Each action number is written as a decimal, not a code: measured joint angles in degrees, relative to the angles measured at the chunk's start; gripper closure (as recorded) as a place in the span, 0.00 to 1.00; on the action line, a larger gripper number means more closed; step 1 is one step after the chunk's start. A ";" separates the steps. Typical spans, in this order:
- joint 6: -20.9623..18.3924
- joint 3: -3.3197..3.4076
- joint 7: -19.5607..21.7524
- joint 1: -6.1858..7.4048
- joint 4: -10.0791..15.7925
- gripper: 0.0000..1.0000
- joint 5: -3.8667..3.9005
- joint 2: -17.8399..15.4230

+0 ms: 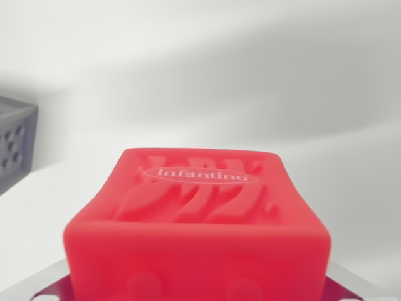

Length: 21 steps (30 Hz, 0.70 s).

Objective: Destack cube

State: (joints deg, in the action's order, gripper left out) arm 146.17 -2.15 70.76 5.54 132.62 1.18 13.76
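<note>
Red cube [197, 226] fills view; grey crate [14, 141] at left.

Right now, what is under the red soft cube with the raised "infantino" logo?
The red soft cube fills the lower frame. Only shiny metal-looking corners show beside its base; whatever lies directly beneath, including any second cube, is covered.

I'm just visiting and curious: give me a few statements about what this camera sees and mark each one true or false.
1. The red cube fills the lower middle of the wrist view. True.
2. The word on its top face reads "infantino". True.
3. The cube is blue. False: it is red.
4. A dark grey perforated box sits at the wrist view's right edge. False: it is at the left edge.
5. The background is a pale, plain surface. True.
</note>
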 joint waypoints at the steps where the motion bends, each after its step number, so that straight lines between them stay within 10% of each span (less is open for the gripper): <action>1: 0.04 0.00 -0.20 -0.10 0.08 1.00 0.00 -0.05; 21: 1.29 0.18 -8.71 -4.17 2.87 1.00 -0.12 -1.47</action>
State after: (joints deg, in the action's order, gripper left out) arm 147.47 -1.97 62.06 1.37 135.49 1.06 12.29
